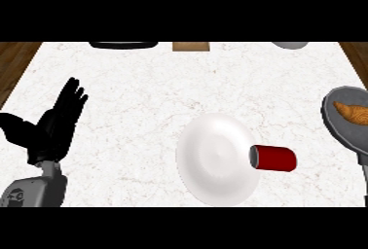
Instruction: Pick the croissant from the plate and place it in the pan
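Croissant [352, 113] in pan [338, 127] at right edge; cup [274, 158] on its side touching plate [212, 160].

pan [338, 127]: right side cut off | dark object [123, 44]: top cut off

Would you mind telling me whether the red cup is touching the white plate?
Touching. In the head view the red cup lies on its side with its open end overlapping the right rim of the white plate, no counter showing between them.

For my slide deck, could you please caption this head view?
Golden croissant lies in the grey pan; round white plate sits bare beside a tipped red cup; left hand rests open.
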Robot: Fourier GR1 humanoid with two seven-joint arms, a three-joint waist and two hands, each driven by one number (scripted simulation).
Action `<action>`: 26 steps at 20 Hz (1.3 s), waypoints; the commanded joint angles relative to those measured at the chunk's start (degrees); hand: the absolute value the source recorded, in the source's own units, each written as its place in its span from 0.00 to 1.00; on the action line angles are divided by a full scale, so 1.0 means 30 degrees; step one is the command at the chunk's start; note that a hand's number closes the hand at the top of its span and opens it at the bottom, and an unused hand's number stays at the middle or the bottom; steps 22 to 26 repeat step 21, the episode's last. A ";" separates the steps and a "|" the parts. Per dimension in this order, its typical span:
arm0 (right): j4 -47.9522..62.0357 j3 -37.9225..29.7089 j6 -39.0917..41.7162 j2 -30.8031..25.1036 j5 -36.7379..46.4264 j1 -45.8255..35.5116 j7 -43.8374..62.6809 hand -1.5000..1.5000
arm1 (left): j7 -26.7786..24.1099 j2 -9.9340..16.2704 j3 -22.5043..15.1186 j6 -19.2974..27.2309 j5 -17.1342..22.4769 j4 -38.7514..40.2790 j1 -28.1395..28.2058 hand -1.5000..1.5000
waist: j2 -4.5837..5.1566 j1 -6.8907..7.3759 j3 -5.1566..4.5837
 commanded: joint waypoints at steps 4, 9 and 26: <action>0.0209 -0.3114 0.6172 -0.2502 -0.4195 0.2849 -0.2857 0.00 | 0.0482 0.0642 0.0805 -0.0306 0.0598 -0.0471 0.0204 0.50 | -0.0136 -0.0404 -0.0032; 0.0165 -0.4048 1.0236 -0.2534 -0.6125 0.5450 -0.4741 0.00 | 0.0093 -0.0137 -0.0124 0.0173 -0.0247 -0.1045 0.1029 0.50 | -0.0161 -0.0397 -0.0056; -0.2378 -0.2839 1.1850 -0.2312 -0.8856 1.0030 -0.5570 0.00 | 0.1423 0.0434 0.0486 -0.0246 0.0328 -0.1687 0.0204 0.50 | -0.0081 -0.0128 -0.0059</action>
